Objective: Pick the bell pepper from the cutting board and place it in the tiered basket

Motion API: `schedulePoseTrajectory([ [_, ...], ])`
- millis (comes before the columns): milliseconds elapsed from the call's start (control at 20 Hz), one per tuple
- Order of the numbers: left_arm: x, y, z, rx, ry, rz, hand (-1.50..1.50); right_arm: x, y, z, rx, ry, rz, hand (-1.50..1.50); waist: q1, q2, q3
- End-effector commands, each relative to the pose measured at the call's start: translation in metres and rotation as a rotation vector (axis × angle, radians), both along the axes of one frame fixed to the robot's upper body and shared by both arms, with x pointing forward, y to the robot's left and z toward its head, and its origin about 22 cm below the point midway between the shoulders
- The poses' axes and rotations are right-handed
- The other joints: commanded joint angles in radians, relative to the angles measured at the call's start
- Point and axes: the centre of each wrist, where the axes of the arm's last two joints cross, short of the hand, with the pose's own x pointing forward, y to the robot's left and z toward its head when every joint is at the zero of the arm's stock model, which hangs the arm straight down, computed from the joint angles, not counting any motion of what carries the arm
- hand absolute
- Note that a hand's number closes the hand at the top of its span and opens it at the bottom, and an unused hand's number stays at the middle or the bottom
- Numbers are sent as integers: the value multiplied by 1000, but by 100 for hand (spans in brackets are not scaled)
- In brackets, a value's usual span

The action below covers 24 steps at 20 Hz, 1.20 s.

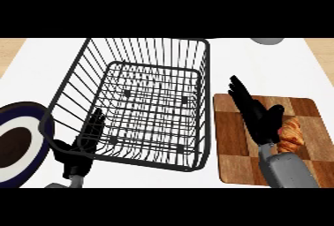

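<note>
- At 4 o'clock from the middle of the view, a checkered wooden cutting board (pixel 231 154) lies flat on the white counter (pixel 274 66), just beside the right wall of the basket.
- The black wire basket (pixel 153 110) fills the centre; its walls flare outward from a gridded floor.
- The right hand (pixel 261 121) is over the board's left half. Its fingers are straight and point toward 11 o'clock, past the board's top edge, and the thumb is spread toward 1 o'clock. It is released and grasps nothing.
- Its grey forearm (pixel 287 170) comes in from 5 o'clock.
- A small reddish patch (pixel 282 131) shows at the hand's right edge, on the board. I cannot tell whether this is the bell pepper, as the hand covers most of it.
- A ridged orange-brown item (pixel 291 134) lies on the board at 3 o'clock from the palm, touching that reddish patch.
- The left hand (pixel 78 152) shows at 8 o'clock, against the basket's left wall. Its fingers point up and are relaxed, and it holds nothing.
- A plate (pixel 29 132) with a dark blue rim, a white ring and a dark brown middle sits at 9 o'clock, partly cut off by the view's edge and near the basket's lower left corner.
- A grey rounded thing (pixel 267 40) sits at 1 o'clock, well apart from the board and mostly cut off.
</note>
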Motion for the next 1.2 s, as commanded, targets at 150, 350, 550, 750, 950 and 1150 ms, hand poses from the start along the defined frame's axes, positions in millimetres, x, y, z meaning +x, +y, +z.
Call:
schedulePoseTrajectory([
  [150, 26, -8, 20, 108, -171, -139, 0, 18, 7, 20, -141, -213, 143, -150, 21, 0, 13],
  [350, 35, -2, 28, 103, -210, -230, 0, 15, 0, -7, -383, -312, 82, -150, 20, 3, 12],
  [550, 29, 9, 22, 108, -208, -241, 0, 3, -4, -31, -184, -430, 193, -150, 19, 2, 13],
  [750, 39, 11, 20, 108, -210, -227, 0, 3, -25, 7, -371, -574, 223, -150, -2, -3, 11],
  [950, 29, 5, 20, 116, -184, -213, 0, -4, -41, 52, -682, -569, 205, -150, -17, -17, 9],
  [1150, 30, 18, 21, 121, -188, -195, 0, -3, -71, 87, -1117, -475, 226, -150, -37, -28, 1],
])
